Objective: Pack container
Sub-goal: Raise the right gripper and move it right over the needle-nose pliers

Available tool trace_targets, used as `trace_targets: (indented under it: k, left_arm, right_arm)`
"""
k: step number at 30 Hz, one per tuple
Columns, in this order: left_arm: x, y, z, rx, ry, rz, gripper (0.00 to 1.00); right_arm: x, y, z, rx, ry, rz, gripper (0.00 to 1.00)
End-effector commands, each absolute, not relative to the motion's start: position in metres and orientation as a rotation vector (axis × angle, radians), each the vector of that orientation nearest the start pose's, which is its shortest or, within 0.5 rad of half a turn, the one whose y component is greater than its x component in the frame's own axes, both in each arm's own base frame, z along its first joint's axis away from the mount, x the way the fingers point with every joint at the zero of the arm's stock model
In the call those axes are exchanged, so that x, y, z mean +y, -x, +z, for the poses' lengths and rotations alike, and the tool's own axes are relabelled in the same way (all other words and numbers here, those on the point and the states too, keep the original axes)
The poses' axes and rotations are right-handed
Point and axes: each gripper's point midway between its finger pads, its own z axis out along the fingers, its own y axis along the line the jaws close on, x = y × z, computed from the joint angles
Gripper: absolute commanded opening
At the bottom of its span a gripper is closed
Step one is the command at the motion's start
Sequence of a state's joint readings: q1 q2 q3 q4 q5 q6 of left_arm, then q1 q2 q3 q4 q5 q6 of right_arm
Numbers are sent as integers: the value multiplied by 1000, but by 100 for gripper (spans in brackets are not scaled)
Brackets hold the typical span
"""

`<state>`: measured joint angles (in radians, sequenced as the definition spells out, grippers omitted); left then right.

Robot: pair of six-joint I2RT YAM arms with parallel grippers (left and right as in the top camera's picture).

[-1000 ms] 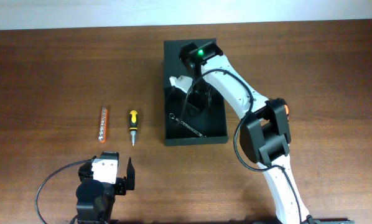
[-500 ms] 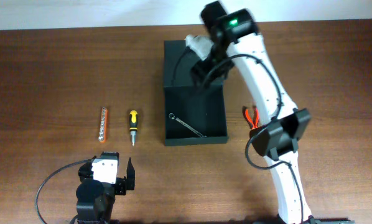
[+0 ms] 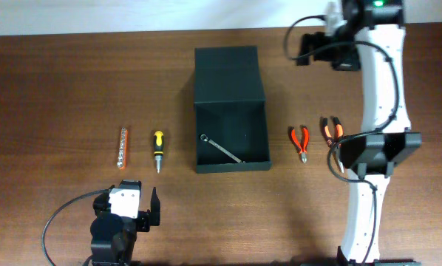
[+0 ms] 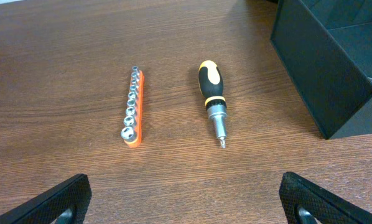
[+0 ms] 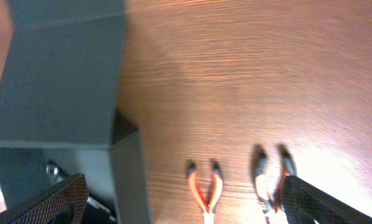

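container (image 3: 239, 125) sits on the desk (image 3: 58, 89), lid folded back so tools can drop in; wrench (image 3: 221, 148) already inside; screwdriver (image 3: 158, 150) and sockets (image 3: 122, 148) wait left of it, pliers (image 3: 301, 142) right; left end effector (image 4: 186, 208) and right end effector (image 5: 180, 205) both gape empty

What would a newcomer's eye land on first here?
The dark container mid-table, flap lid open, with a wrench lying inside. Then the white right arm along the right side, its open right gripper near the far edge. Right of the container lie orange-handled pliers and a second pair; left of it, a screwdriver and socket rail.
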<state>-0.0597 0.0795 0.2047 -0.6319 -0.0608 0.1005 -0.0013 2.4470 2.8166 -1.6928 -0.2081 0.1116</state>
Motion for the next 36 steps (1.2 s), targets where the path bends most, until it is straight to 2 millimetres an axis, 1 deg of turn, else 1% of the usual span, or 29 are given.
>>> trace_targets:
  k: [1, 2, 4, 6, 8, 10, 12, 15, 16, 17, 20, 21, 22, 27, 31, 34, 36]
  left_arm:
    - [-1, -208, 114, 2053, -114, 93, 99]
    - [-1, -208, 114, 2053, -114, 93, 99]
    - [-1, -208, 114, 2053, -114, 93, 99]
    - [-1, -208, 114, 2053, -114, 93, 99]
    - [-1, -208, 114, 2053, -114, 93, 99]
    - [-1, -208, 114, 2053, -114, 93, 99]
    - [-1, -208, 114, 2053, -114, 93, 99]
    - [-1, -208, 114, 2053, -114, 93, 99]
    - [-1, -208, 114, 2053, -114, 93, 99]
    - [-1, -208, 115, 2053, -114, 93, 99]
    - [-1, -208, 115, 2053, -114, 93, 99]
    - [-1, -208, 115, 2053, -114, 93, 99]
    - [-1, -208, 115, 2053, -114, 93, 99]
    - [-1, -208, 115, 2053, -114, 93, 99]
    - [0, -208, 115, 2053, -112, 96, 99]
    - [0, -208, 115, 2053, -112, 96, 99]
    - [0, -208, 115, 2053, -112, 96, 99]
  right_arm:
    - [8, -484, 224, 2806, -299, 332, 99]
    - [2, -481, 232, 2792, -251, 317, 99]
    - [-3, -475, 243, 2779, -183, 267, 99]
    - [-12, -467, 249, 2781, -189, 178, 99]
    - [-21, -457, 251, 2800, -203, 98, 99]
    - [-27, -444, 248, 2837, -214, 47, 99]
    - [-31, -429, 239, 2895, -223, 5, 99]
    - [-31, -403, 218, 3009, -210, -19, 99]
    - [-31, -393, 207, 3064, -184, -20, 99]
    - [-30, -384, 193, 3122, -123, -19, 99]
    - [-27, -384, 171, 3157, 32, 8, 99]
    - [-21, -386, 160, 3159, 113, 68, 99]
    - [-17, -385, 154, 3162, 148, 101, 99]
    - [-17, -384, 136, 3180, 149, 110, 99]
    - [-17, -386, 124, 3183, 87, 105, 99]
    - [-22, -383, 112, 3204, 35, 64, 99]
    - [-25, -379, 101, 3220, 37, 38, 99]
